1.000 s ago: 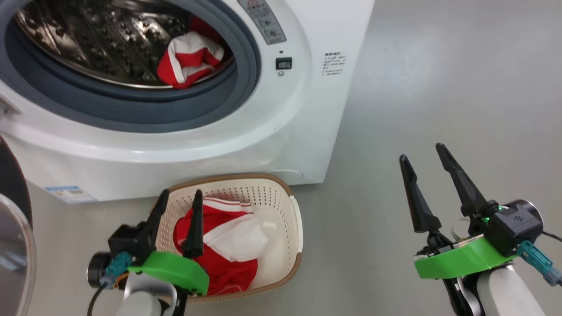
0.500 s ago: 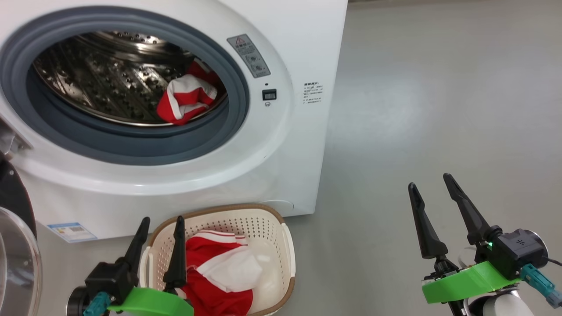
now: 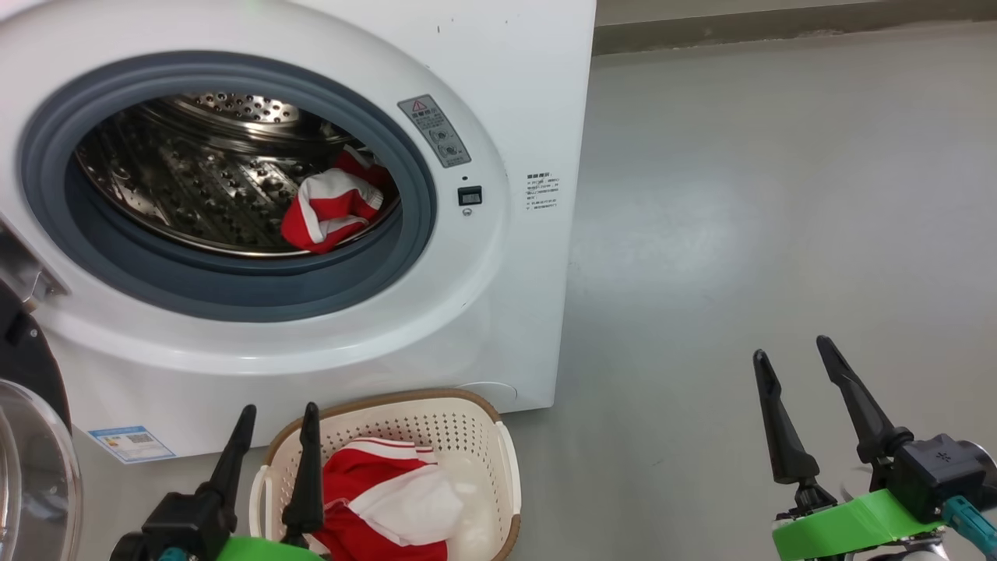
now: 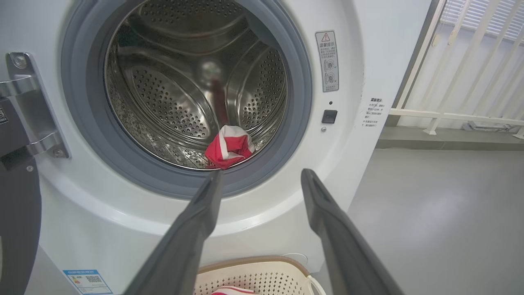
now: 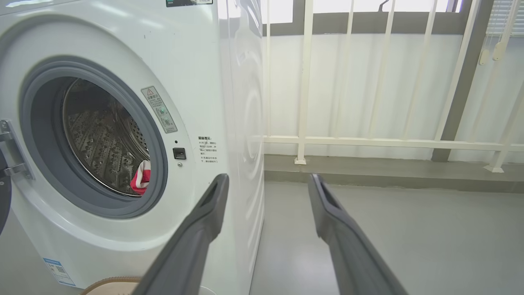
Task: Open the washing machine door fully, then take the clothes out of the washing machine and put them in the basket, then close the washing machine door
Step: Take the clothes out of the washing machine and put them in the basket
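Lower corners: left gripper [image 3: 280, 408] and right gripper [image 3: 791, 347], each with two tapered black fingers, black housing, bright green bracket, teal connector.

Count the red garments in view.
2. The drum garment lies low on the right inside the washing machine; the basket garment lies in the basket. Others may be hidden beneath.

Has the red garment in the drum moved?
No. The red garment sits at the same spot by the grey ring; only the camera shifted.
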Available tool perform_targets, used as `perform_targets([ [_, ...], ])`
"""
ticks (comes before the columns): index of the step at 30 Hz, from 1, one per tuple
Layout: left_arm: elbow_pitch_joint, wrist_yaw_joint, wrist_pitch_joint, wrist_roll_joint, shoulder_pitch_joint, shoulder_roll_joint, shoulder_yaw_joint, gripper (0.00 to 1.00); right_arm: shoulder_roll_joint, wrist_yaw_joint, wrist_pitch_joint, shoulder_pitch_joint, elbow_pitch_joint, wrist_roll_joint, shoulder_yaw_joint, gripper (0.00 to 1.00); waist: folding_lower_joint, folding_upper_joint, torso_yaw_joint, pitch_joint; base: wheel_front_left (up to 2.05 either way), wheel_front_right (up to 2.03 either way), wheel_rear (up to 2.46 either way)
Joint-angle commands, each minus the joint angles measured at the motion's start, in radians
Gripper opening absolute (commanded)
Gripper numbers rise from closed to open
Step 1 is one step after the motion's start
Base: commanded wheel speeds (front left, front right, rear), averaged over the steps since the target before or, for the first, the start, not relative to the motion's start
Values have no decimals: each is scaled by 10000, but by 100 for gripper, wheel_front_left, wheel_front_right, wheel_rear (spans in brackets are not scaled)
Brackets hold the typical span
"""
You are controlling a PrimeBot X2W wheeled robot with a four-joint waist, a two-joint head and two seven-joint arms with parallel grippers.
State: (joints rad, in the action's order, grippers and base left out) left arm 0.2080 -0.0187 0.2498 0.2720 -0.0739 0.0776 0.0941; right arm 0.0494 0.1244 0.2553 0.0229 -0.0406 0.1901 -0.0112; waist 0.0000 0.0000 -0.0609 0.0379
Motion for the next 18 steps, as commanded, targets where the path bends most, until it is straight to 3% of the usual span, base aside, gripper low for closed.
perform_targets([
  [1,-304,-101,120,-170,-49,153,-382,100,31,63,65,-40,283,-67,183,100,0,0,5,-19,0,0,0],
  [18,-448,-255,120,-289,301,47,-665,100,12,63,65,128,190,-89,354,100,0,0,-22,-304,0,0,0],
])
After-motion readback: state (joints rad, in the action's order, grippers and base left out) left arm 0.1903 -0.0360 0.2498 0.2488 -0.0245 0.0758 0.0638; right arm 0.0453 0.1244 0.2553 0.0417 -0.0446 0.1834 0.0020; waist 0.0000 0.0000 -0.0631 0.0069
